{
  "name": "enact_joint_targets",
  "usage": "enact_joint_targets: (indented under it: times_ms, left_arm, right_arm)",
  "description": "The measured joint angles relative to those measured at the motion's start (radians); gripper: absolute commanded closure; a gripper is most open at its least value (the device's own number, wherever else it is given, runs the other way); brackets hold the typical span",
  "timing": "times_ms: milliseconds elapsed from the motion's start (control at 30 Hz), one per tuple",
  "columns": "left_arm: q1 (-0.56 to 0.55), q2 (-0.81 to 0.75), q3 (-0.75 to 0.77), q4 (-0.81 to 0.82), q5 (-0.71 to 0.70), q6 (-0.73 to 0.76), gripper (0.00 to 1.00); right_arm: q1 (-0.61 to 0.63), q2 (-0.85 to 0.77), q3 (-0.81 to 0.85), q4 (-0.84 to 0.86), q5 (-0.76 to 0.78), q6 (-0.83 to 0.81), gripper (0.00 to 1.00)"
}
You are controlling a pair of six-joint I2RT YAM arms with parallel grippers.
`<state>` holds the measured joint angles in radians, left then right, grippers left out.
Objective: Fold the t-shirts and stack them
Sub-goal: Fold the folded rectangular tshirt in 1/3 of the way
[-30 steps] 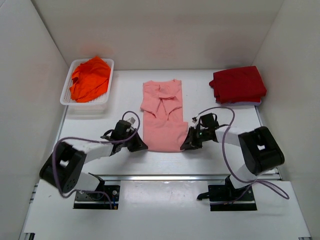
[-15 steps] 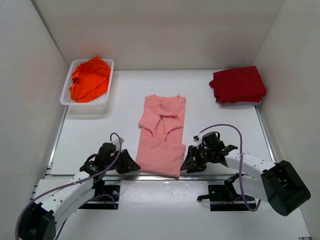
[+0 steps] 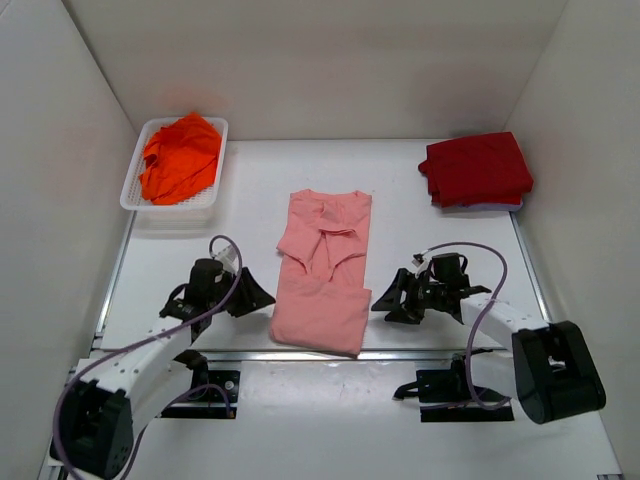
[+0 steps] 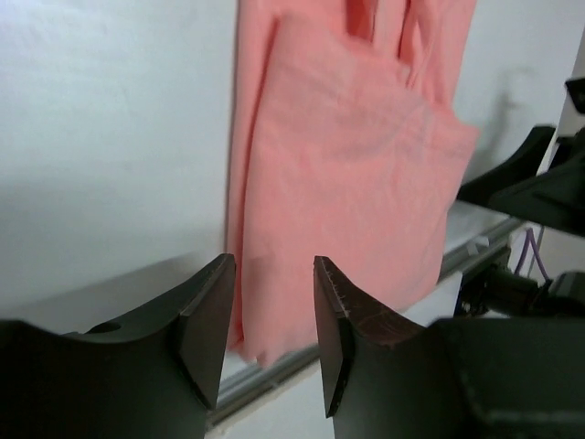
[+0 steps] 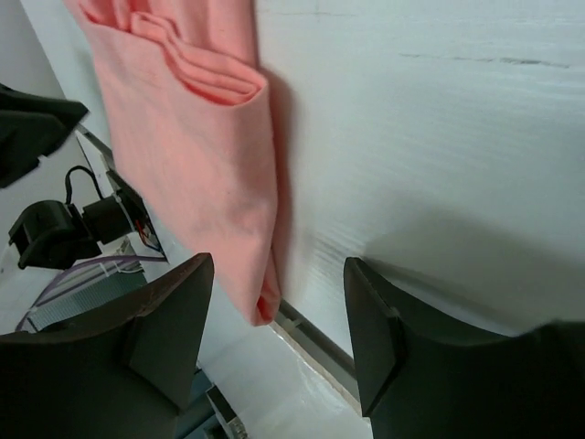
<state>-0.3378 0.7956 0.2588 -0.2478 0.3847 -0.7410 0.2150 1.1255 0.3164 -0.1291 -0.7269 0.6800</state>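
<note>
The salmon-pink t-shirt lies folded lengthwise in the middle of the table, its lower hem over the front edge. My left gripper stands open just left of the hem, apart from it. My right gripper stands open just right of it. In the left wrist view the pink t-shirt lies beyond the open gripper. In the right wrist view the pink t-shirt lies ahead of the open gripper. The dark red t-shirt sits folded at the back right. The orange t-shirt lies crumpled in the basket.
A white slotted basket stands at the back left. White walls close in the table on three sides. A metal rail runs along the front edge, with both arm bases below it.
Both grippers pulled the pink t-shirt toward the front edge, let go of its hem and opened. They have since drawn slightly away to either side.
</note>
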Motion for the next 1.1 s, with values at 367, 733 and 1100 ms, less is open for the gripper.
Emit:
enact_joint_targets:
  times_ms: [367, 733, 1100]
  left_arm:
    - [0.032, 0.397, 0.153, 0.253, -0.026, 0.098, 0.48]
    - [-0.003, 0.602, 0.216, 0.416, -0.017, 0.098, 0.54]
    - [-0.02, 0.698, 0.246, 0.468, 0.002, 0.085, 1.0]
  right_arm:
    - [0.023, 0.239, 0.09, 0.14, -0.016, 0.004, 0.47]
    - [0.042, 0.347, 0.118, 0.227, -0.028, 0.012, 0.63]
    - [0.065, 0.402, 0.131, 0.242, -0.011, 0.008, 1.0]
